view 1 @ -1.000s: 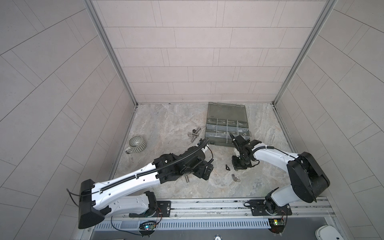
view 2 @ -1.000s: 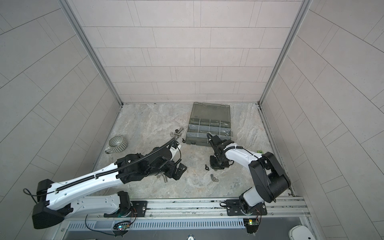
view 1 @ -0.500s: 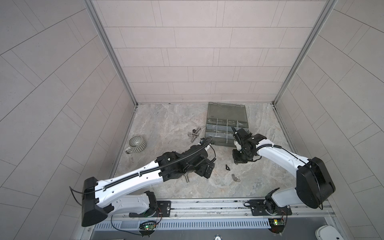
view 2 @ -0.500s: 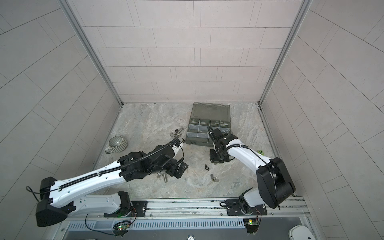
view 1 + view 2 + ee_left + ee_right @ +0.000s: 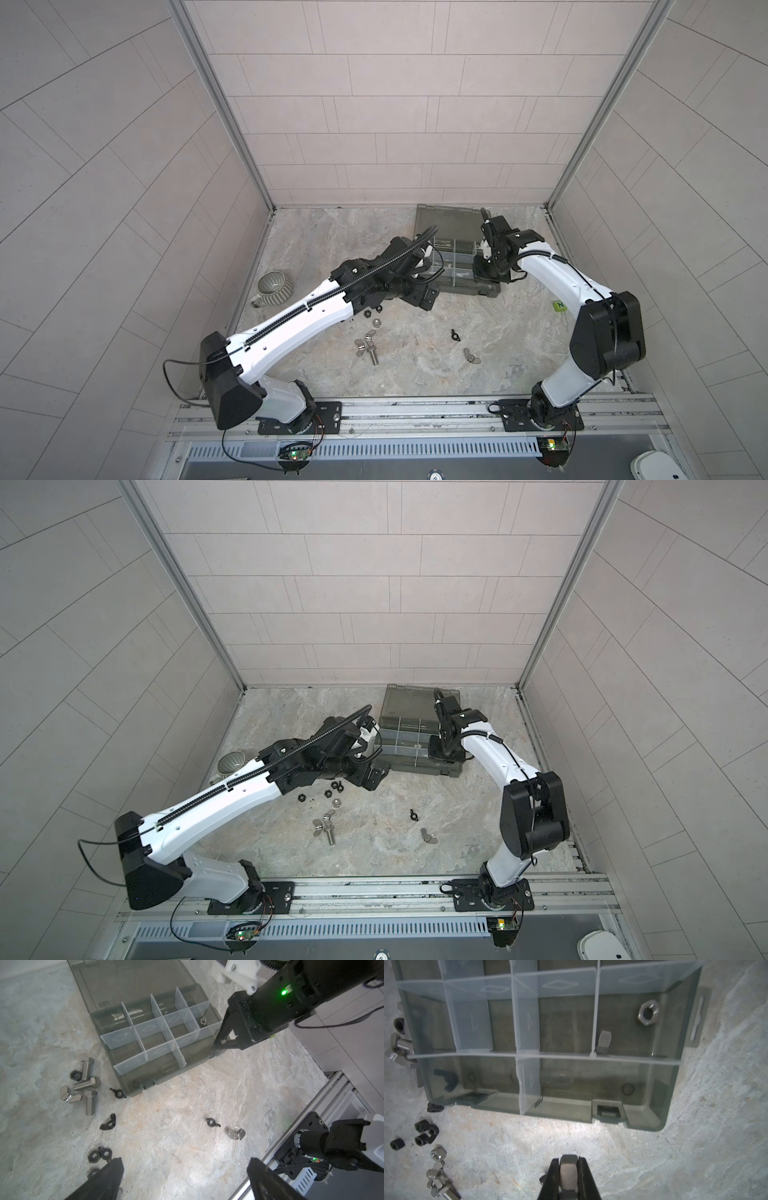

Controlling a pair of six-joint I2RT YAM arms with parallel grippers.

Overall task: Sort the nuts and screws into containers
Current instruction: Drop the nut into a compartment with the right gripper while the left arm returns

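My right gripper [image 5: 569, 1169] is shut on a silver hex nut [image 5: 568, 1167] and hovers just in front of the organizer box [image 5: 571, 1105], by its right front corner [image 5: 209, 1054]. Two silver nuts [image 5: 648, 1013] lie in the box's right-hand compartment. My left gripper [image 5: 185, 1164] is open and empty, high over the table in front of the box's left front corner. Three screws [image 5: 87, 1084] lie by the box's left front corner, and another screw [image 5: 372, 356] lies nearer the front. Loose nuts are scattered around: black hex nuts [image 5: 94, 1156], a black wing nut [image 5: 456, 335] and a silver wing nut [image 5: 471, 356].
A ribbed mug [image 5: 274, 286] stands at the left edge of the table. The box's lid [image 5: 449, 218] lies open toward the back wall. A small green tag [image 5: 561, 305] lies at the right. A metal rail [image 5: 415, 411] runs along the front.
My right gripper has risen from the table near the loose wing nuts and moved back to the box's right front corner, carrying the nut. The left arm has shifted back toward the box.
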